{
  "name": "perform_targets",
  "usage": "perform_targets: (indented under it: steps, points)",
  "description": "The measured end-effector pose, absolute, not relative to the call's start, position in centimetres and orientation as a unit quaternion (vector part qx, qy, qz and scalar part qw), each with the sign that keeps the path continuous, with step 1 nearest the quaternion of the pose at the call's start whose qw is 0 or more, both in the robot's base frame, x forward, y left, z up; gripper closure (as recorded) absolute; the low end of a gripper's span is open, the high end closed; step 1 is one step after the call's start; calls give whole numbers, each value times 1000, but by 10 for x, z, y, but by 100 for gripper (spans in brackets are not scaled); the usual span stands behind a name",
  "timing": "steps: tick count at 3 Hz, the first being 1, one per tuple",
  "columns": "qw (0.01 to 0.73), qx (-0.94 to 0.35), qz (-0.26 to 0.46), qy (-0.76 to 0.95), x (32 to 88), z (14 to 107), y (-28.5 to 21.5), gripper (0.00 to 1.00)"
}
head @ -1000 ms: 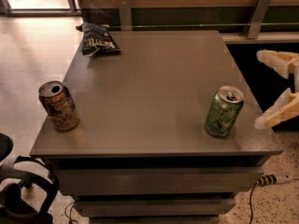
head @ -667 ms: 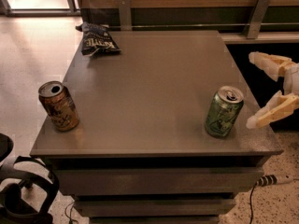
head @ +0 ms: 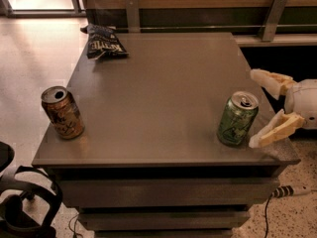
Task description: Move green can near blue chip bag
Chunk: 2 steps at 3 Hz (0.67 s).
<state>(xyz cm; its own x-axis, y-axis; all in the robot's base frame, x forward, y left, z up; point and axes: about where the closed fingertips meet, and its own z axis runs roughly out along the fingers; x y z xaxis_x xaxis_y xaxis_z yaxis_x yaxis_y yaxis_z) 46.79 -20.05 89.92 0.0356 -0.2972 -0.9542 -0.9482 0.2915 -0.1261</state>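
The green can (head: 237, 119) stands upright near the table's front right corner. The blue chip bag (head: 103, 41) lies at the far left corner of the table (head: 158, 88), far from the can. My gripper (head: 255, 108) comes in from the right edge, open, its cream fingers spread wide. The near fingertip (head: 257, 140) is just right of the can's base and the far fingertip (head: 255, 75) is behind and right of the can. The can is not between the fingers.
An orange-brown can (head: 62, 112) stands upright near the table's front left edge. Drawers sit under the tabletop. A dark chair base (head: 20, 202) is at the lower left floor. A wooden rail and metal brackets run behind the table.
My gripper has moved left toward the green can, its fingers still spread. The cans and the bag have not moved.
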Motion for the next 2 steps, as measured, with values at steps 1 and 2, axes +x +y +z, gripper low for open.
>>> perform_targets:
  steps: [1,2]
  points:
    - [509,-500,330,618,461,889,-195,0]
    - [507,-502,344,610,457,883,-187,18]
